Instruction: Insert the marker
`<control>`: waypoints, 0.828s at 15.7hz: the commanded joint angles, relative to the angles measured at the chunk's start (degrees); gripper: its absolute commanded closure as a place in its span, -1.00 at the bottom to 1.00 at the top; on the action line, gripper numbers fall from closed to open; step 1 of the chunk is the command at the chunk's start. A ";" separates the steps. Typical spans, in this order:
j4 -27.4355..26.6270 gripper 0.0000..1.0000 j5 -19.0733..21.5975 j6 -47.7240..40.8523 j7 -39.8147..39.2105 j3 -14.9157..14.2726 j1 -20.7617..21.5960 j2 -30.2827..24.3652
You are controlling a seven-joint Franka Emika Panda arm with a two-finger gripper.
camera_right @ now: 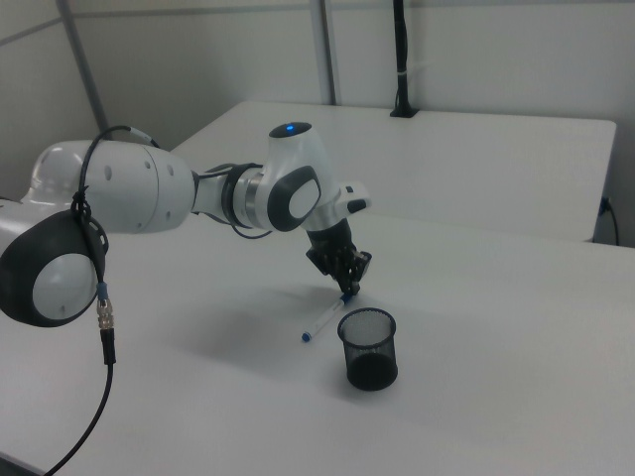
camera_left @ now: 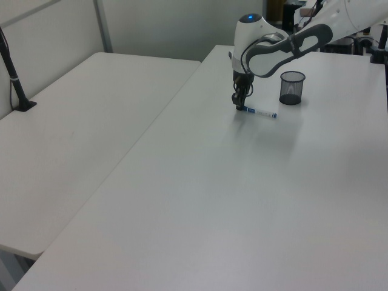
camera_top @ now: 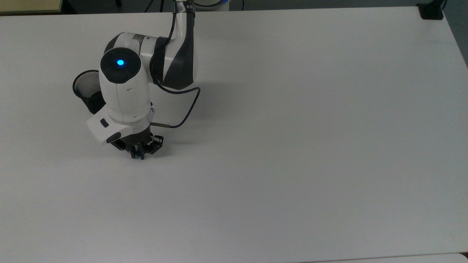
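Left view: we see the pincer (camera_left: 240,104) clamped on the marker (camera_left: 259,112) by one end, its barrel trailing toward the mesh cup (camera_left: 291,88) alongside.

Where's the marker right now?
In the left view the marker lies on the white table, left of the black mesh cup, with its left end between the jaws of the gripper.

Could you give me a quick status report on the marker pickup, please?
Gripper shut on the marker at its capped end, down at the table. Marker low, near flat. Mesh cup upright beside it, nothing between them.
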 commanded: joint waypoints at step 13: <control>-3.47 -1.00 3.40 -7.10 -1.79 -0.52 -2.02 -11.27</control>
